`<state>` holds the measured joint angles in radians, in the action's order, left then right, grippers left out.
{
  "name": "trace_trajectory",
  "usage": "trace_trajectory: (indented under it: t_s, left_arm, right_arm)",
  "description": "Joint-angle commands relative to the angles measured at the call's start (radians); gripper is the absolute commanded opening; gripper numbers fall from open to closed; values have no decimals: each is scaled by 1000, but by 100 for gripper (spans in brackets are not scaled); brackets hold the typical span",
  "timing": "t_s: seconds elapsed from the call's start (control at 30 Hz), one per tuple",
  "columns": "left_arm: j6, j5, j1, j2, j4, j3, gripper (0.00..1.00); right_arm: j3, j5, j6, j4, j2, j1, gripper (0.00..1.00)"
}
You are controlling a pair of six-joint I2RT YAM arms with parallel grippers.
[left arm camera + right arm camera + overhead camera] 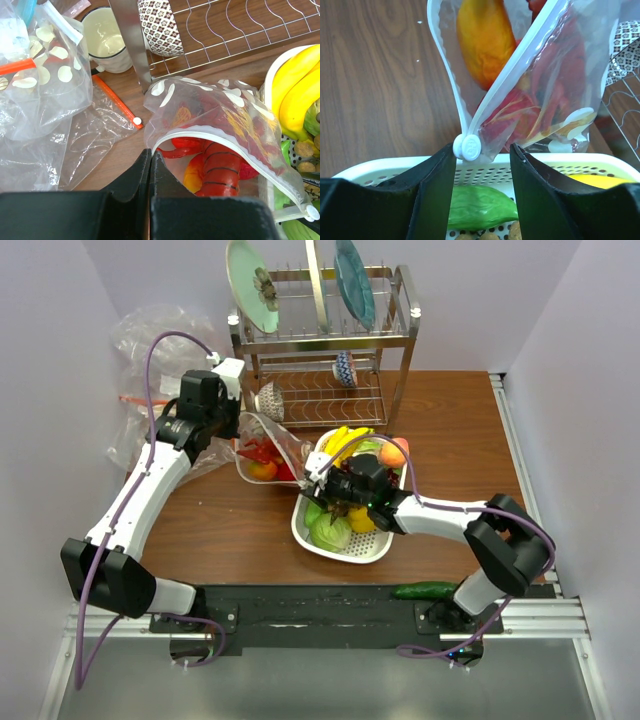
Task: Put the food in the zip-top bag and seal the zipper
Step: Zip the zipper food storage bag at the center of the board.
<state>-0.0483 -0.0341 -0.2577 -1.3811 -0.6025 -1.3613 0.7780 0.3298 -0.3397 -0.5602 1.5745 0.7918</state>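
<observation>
Top external view: the zip-top bag [268, 445] is seen lying open beside the white tray [345, 552], where a peach [393, 452] is not yet packed. Left wrist view: the bag's rim is pinched by the clenched left gripper [151, 156], and a red lobster [220, 170] is already bagged. Right wrist view: the zipper [515, 70] is judged unsealed, its end flanked by the right gripper [482, 150], whose fingers are parted.

Top external: high, behind arm bases, looking down on whole tabletop [230, 540]. Left wrist: close over left hand [151, 160], facing zip-top bag [215, 115] mouth. Right wrist: even closer, past right hand [482, 147], facing bag's slider corner. Bag shared by all.
</observation>
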Motion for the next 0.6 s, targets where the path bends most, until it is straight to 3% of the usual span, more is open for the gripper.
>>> trace_trajectory:
  t_s: [0.0,0.1,0.17,0.2,0.43,0.57]
  left_arm:
    - [16,-12,2,13,29,-30,0]
    - [16,-15,2,10,27,-30,0]
    - [16,-16,2,10,27,-32,0]
    - [16,-20,2,10,27,-32,0]
    - [18,-49,2,8,18,-42,0]
    - [13,-127,2,11,-20,-87,0]
  right_arm:
    - [46,-17,16,-98,8,3,49]
    - [76,0,24,-78,30,3,36]
    - [90,6,25,-54,36,3,19]
    - [93,-15,25,-56,38,3,0]
    - [29,-25,88,-110,-63,3,0]
    - [76,64,129,59,-125,3,0]
